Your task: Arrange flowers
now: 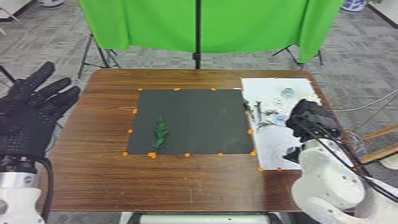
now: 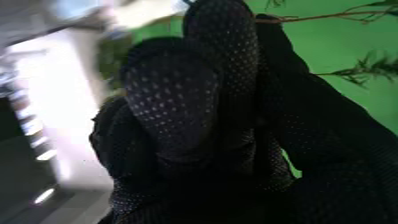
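Off the table's left edge in the head view, my left hand [image 1: 34,112] is open, its fingers straight. My right hand [image 1: 311,117] is over the right part of the white sheet [image 1: 275,90], beside small pale flowers [image 1: 270,114] and thin green stems. A green sprig [image 1: 161,134] lies on the left part of the dark mat [image 1: 200,120]. In the right wrist view, my right hand [image 2: 173,95] has its fingers and thumb closed on a thin leafy twig [image 2: 333,16]. Another feathery green piece [image 2: 378,69] emerges beside the thumb; the gripped part is hidden.
The brown wooden table [image 1: 169,185] surrounds the mat, with orange marks [image 1: 187,155] along the mat's edges. Behind the far table edge hangs a green cloth [image 1: 151,25] with a black stand pole [image 1: 198,40] before it.
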Robot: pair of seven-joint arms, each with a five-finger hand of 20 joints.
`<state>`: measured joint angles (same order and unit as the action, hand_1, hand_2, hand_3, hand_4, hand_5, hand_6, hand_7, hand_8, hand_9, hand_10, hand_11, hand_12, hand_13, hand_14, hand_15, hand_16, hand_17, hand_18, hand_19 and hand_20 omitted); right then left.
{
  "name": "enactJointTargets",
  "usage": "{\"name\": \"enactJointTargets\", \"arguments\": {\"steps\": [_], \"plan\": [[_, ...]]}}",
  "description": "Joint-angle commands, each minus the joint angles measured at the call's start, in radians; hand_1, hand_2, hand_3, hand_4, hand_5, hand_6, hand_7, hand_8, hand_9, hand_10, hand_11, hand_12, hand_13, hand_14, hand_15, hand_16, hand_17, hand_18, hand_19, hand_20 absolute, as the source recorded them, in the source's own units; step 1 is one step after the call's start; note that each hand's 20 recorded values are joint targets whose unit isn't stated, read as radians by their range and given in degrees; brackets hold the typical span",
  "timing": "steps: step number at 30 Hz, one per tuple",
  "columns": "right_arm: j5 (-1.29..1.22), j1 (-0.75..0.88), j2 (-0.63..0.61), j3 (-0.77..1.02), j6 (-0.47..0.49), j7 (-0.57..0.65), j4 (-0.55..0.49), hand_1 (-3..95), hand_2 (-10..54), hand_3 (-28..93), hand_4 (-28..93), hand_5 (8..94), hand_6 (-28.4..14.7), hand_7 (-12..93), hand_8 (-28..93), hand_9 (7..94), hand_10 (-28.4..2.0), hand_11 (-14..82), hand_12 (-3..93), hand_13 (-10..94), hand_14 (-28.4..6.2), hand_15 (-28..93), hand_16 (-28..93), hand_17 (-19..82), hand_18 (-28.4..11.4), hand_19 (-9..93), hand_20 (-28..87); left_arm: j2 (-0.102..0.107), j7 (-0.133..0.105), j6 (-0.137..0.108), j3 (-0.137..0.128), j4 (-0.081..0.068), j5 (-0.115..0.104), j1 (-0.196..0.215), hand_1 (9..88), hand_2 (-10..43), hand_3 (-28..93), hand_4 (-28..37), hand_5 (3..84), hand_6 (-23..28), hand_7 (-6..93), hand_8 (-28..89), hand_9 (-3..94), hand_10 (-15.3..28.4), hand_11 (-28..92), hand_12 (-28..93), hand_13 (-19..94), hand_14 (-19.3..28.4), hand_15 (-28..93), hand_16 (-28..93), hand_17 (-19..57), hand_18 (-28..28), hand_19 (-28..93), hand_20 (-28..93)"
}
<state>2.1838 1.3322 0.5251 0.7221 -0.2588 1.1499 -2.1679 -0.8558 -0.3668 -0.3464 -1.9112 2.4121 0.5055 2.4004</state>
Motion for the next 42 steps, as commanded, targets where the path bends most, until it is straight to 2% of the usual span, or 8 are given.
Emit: {"name": "enactJointTargets", "arguments": {"steps": [1, 7, 14, 18, 25, 32, 37, 42], "plan": [[-0.073, -0.450, 0.267, -0.259, 0.065, -0.083, 0.095, 55.3, -9.5, 71, -28, 90.8, -1.2, 17, 10, 93.7, -9.3, 31.5, 19.7, 93, -4.7, 53, 20, 58, -17.6, 93, 36, 0.020, 0.043, -0.016, 0.012, 0.002, 0.009, -0.033, 20.2, 8.2, 77, -28.3, 32.5, 8.1, 14.6, -10, 30.1, 19.5, 25, 11, 23, 26.5, 45, -8, -7.7, 26.4, 63, 1], [-0.133, -0.532, 0.420, -0.337, 0.130, -0.113, 0.207, 55.0, -9.5, 72, -28, 90.9, -1.1, 17, 10, 93.7, -9.3, 31.7, 19.4, 93, -4.6, 53, 20, 58, -17.6, 93, 36, 0.024, 0.082, -0.017, 0.003, 0.005, 0.020, -0.053, 20.2, 8.2, 77, -28.3, 32.5, 8.1, 14.5, -10, 30.2, 19.6, 25, 11, 23, 26.4, 45, -8, -7.8, 26.3, 63, 1], [-0.165, -0.600, 0.582, -0.418, 0.174, -0.119, 0.344, 54.9, -9.5, 72, -28, 90.9, -1.2, 16, 10, 93.7, -8.9, 32.0, 19.4, 93, -4.7, 53, 20, 59, -17.7, 93, 36, 0.038, 0.100, -0.014, -0.008, 0.005, 0.022, -0.078, 20.2, 8.2, 77, -28.3, 32.5, 8.1, 14.4, -10, 30.1, 19.6, 25, 11, 23, 26.4, 45, -8, -7.8, 26.3, 63, 1], [-0.216, -0.632, 0.643, -0.467, 0.190, -0.103, 0.402, 54.8, -9.5, 72, -28, 90.8, -1.2, 16, 10, 93.7, -8.9, 32.2, 19.3, 93, -4.7, 53, 20, 59, -17.7, 93, 36, 0.056, 0.104, 0.009, 0.019, -0.012, 0.025, -0.134, 20.2, 8.2, 77, -28.3, 32.5, 8.1, 14.4, -10, 30.2, 19.6, 25, 11, 23, 26.4, 45, -8, -7.8, 26.3, 63, 1], [-0.245, -0.631, 0.683, -0.511, 0.226, -0.072, 0.463, 54.2, -9.5, 72, -28, 90.6, -1.1, 16, 9, 93.7, -8.7, 32.4, 18.9, 93, -4.6, 53, 20, 59, -17.7, 93, 36, 0.084, 0.105, 0.027, 0.071, -0.037, 0.026, -0.219, 20.4, 8.2, 77, -28.3, 32.6, 8.1, 14.4, -10, 30.1, 19.5, 25, 11, 23, 26.4, 45, -8, -7.8, 26.4, 63, 1], [-0.269, -0.603, 0.687, -0.516, 0.244, -0.041, 0.483, 54.1, -9.5, 71, -28, 90.5, -1.1, 16, 9, 93.7, -8.7, 32.5, 18.7, 93, -4.7, 53, 20, 59, -17.7, 93, 36, 0.083, 0.097, 0.036, 0.073, -0.039, 0.024, -0.215, 20.4, 8.2, 77, -28.3, 32.5, 8.1, 14.4, -10, 30.1, 19.5, 25, 11, 23, 26.4, 45, -8, -7.8, 26.4, 63, 1], [-0.281, -0.586, 0.694, -0.509, 0.254, -0.012, 0.506, 53.5, -9.5, 71, -28, 89.9, -0.9, 16, 9, 93.7, -8.7, 32.7, 18.3, 93, -4.6, 53, 20, 59, -17.7, 93, 36, 0.088, 0.102, 0.048, 0.100, -0.049, 0.024, -0.248, 20.3, 8.1, 77, -28.3, 32.5, 8.1, 14.4, -10, 30.1, 19.5, 25, 11, 23, 26.5, 45, -8, -7.8, 26.4, 63, 1], [-0.282, -0.581, 0.696, -0.510, 0.257, 0.007, 0.509, 51.7, -9.5, 70, -28, 88.5, -1.4, 16, 8, 93.7, -8.7, 33.1, 17.3, 93, -4.6, 53, 20, 60, -17.1, 93, 35, 0.088, 0.108, 0.054, 0.106, -0.050, 0.027, -0.251, 20.3, 8.1, 77, -28.3, 32.5, 8.1, 14.4, -10, 30.0, 19.6, 25, 11, 23, 26.4, 45, -8, -7.8, 26.4, 63, 1]]}}
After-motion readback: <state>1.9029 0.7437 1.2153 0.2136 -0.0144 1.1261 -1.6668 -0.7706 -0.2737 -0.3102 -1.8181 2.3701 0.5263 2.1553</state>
